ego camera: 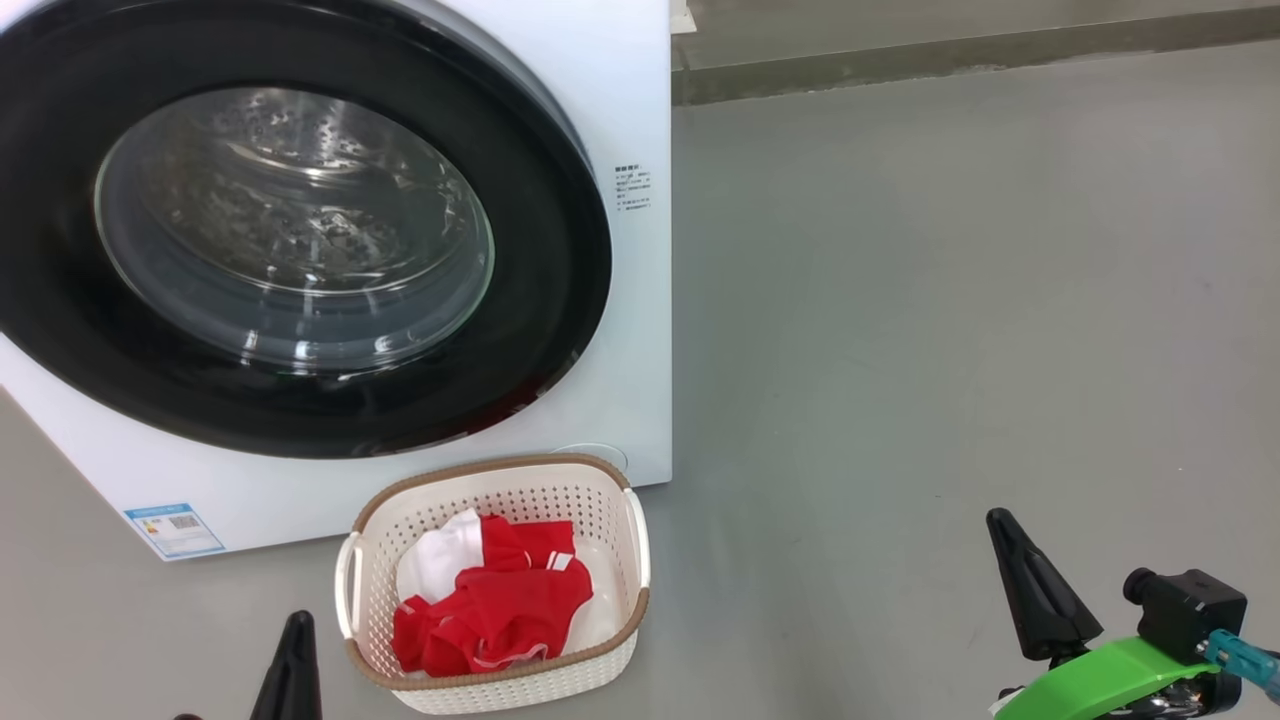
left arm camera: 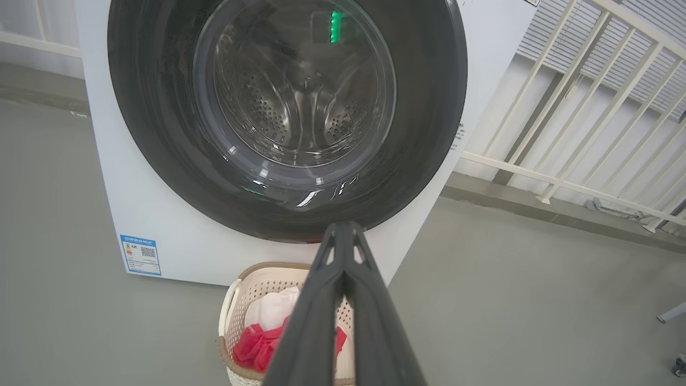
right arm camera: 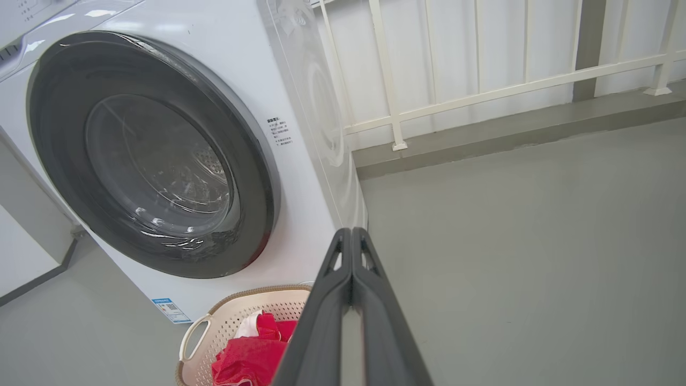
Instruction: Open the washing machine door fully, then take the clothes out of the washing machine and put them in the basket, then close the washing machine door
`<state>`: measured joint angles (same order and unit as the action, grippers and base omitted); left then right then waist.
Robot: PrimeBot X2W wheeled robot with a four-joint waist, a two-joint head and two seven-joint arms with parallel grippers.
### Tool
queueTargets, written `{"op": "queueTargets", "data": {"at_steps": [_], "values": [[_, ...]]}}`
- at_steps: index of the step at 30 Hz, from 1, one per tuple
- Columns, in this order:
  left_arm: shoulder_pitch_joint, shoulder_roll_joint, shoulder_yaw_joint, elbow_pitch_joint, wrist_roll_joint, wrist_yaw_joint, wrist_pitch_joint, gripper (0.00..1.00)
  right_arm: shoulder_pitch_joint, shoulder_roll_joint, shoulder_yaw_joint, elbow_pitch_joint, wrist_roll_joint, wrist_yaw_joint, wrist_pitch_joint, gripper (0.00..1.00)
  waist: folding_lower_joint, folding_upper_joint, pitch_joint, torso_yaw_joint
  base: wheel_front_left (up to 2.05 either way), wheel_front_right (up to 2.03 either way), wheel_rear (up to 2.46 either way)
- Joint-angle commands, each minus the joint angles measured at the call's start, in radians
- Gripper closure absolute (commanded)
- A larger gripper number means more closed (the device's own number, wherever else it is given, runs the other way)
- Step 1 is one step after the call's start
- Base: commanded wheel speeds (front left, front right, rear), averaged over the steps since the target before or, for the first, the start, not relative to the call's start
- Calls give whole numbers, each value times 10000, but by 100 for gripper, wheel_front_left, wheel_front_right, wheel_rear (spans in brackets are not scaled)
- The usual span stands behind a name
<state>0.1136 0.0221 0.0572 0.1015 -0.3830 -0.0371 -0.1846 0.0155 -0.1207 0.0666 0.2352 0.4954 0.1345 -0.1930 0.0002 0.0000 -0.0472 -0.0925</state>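
The white washing machine stands at the left, its round black-rimmed door flat against the front; through the glass the steel drum looks bare. On the floor in front sits the cream basket holding red clothes and a white garment. My left gripper rests low, left of the basket, fingers pressed together and holding nothing. Well to the right of the basket my right gripper is shut too. The wrist views show each pair of fingers meeting at the tips, door beyond.
Grey floor spreads wide to the right of the machine. A white railing on a raised kerb runs along the back. A blue label marks the machine's lower left corner.
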Motion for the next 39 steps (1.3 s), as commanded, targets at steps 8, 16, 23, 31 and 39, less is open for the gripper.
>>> {"op": "queueTargets", "data": {"at_steps": [8,16,23,31,39], "values": [[-587,134,137,-65,-1176,-156,298,100,-505,-32,-223,-196,1117,-10,244,100,-1,0,45,81,0,0,0],[-726,147,174,63,-2122,-222,527,100,-566,16,-338,-172,1989,-12,469,100,-1,0,84,153,0,0,0],[-848,158,206,175,-2949,-281,727,100,-619,61,-441,-151,2750,-14,667,100,-1,0,118,216,0,0,0],[-970,169,239,288,-3780,-339,929,100,-672,106,-547,-130,3512,-16,868,100,-1,0,153,280,0,0,0],[-1110,181,277,417,-4730,-406,1160,100,-733,161,-671,-105,4381,-19,1100,100,-1,0,192,352,0,0,0]]}}
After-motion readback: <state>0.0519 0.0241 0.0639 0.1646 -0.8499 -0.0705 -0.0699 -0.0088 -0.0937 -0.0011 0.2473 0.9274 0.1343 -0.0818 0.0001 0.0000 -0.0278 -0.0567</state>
